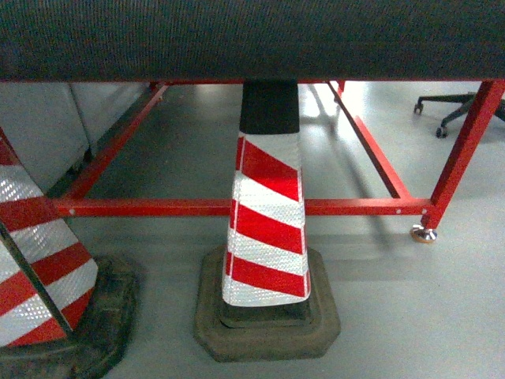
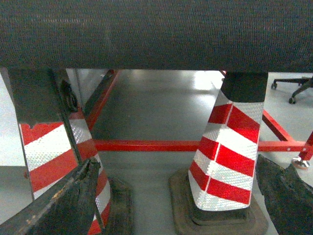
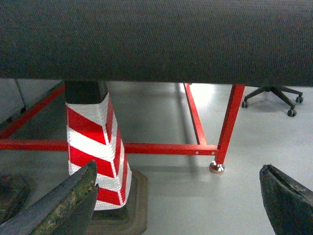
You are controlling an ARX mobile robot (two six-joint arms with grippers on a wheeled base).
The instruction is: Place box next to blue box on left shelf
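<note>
The box, the blue box and the left shelf are out of view in all three frames. My left gripper stands open low over the grey floor, with nothing between its dark worn fingers. In the right wrist view my right gripper is also open and empty, its fingers wide apart above bare floor. Neither gripper shows in the head view.
A black textured slab on a red metal frame spans the top of every view. A red-and-white cone on a dark rubber base stands straight ahead and another cone at the left. An office chair base sits far right.
</note>
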